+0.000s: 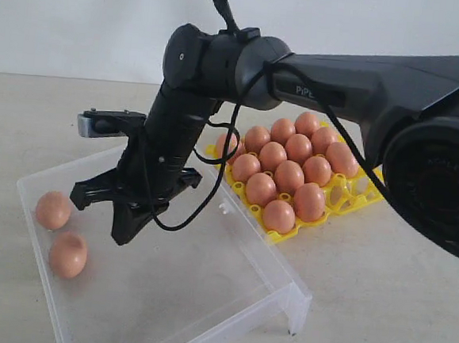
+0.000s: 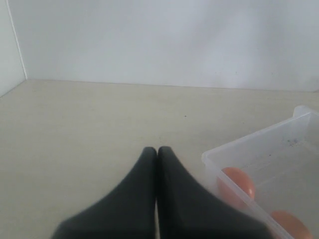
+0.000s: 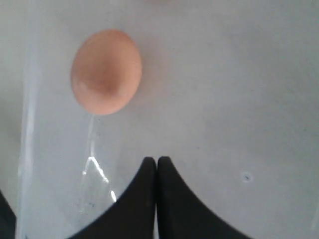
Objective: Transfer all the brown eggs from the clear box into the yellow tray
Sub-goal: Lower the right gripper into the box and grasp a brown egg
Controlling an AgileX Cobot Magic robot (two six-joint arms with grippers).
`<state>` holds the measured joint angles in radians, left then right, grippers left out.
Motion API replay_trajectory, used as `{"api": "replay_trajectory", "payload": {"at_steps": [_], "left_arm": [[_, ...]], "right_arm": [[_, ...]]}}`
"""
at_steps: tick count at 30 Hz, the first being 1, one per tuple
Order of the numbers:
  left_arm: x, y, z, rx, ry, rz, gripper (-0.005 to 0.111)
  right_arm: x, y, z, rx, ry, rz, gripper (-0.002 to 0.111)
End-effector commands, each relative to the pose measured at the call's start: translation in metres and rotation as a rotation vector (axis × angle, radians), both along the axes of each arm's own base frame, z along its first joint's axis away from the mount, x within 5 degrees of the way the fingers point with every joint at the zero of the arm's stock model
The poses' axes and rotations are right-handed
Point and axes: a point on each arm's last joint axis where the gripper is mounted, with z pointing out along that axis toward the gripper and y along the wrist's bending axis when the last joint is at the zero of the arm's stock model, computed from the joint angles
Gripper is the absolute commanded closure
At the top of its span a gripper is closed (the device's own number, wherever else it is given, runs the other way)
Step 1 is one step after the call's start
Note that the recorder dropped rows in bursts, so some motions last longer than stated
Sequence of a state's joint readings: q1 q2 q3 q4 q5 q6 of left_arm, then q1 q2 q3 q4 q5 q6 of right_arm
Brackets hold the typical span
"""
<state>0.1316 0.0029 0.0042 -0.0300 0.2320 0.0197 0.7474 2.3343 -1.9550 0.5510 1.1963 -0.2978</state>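
Note:
The clear box (image 1: 204, 297) lies at the front left and holds two brown eggs (image 1: 53, 209) (image 1: 68, 254) near its left wall. The yellow tray (image 1: 347, 198) behind it carries several brown eggs (image 1: 289, 176). My right gripper (image 1: 121, 238) reaches across and hangs shut and empty over the box floor, just right of the two eggs. In the right wrist view its tips (image 3: 157, 160) are together, with one egg (image 3: 106, 71) a short way off. My left gripper (image 2: 157, 149) is shut and empty over bare table beside the box corner (image 2: 212, 155), an egg (image 2: 238, 181) showing through it.
The right arm's dark body (image 1: 379, 88) spans the upper right of the exterior view, above the tray. A black cable (image 1: 213, 178) loops from the wrist. A pale wall (image 2: 159, 40) stands behind the beige table (image 2: 89, 119).

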Motion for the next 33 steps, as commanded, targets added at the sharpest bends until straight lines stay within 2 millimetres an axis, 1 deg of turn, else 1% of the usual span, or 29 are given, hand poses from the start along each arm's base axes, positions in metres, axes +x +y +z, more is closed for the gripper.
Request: {"api": "replay_trajectory", "payload": {"at_steps": [1, 2, 4, 6, 7, 10, 13, 19, 25, 33], "left_arm": [[0.0, 0.0, 0.002, -0.004, -0.008, -0.004, 0.111], [0.0, 0.0, 0.002, -0.004, -0.008, -0.004, 0.111], [0.0, 0.0, 0.002, -0.004, -0.008, -0.004, 0.111], [0.0, 0.0, 0.002, -0.004, -0.008, -0.004, 0.111], [0.0, 0.0, 0.002, -0.004, -0.008, -0.004, 0.111], [0.0, 0.0, 0.002, -0.004, -0.008, -0.004, 0.111], [0.0, 0.0, 0.002, -0.004, -0.008, -0.004, 0.111], [0.0, 0.0, 0.002, -0.004, -0.008, -0.004, 0.111], [0.0, 0.0, 0.002, -0.004, -0.008, -0.004, 0.111], [0.0, 0.0, 0.002, -0.004, -0.008, -0.004, 0.111]], "right_arm": [[-0.001, 0.01, 0.017, 0.145, 0.021, 0.002, 0.092], [0.0, 0.011, 0.019, 0.167, 0.02, -0.007, 0.083], [0.001, 0.016, 0.02, 0.199, -0.003, -0.033, 0.06], [0.003, 0.019, 0.019, 0.21, -0.037, -0.051, 0.042], [0.003, 0.021, 0.019, 0.214, -0.041, -0.067, 0.036], [-0.001, 0.026, 0.013, 0.202, -0.024, -0.089, 0.038], [0.0, 0.029, 0.0, 0.187, -0.021, -0.094, 0.04], [0.003, 0.03, -0.011, 0.167, -0.015, -0.135, 0.04], [0.005, 0.032, -0.03, 0.138, 0.009, -0.164, 0.04], [0.009, 0.034, -0.05, 0.128, 0.014, -0.204, 0.04]]}}
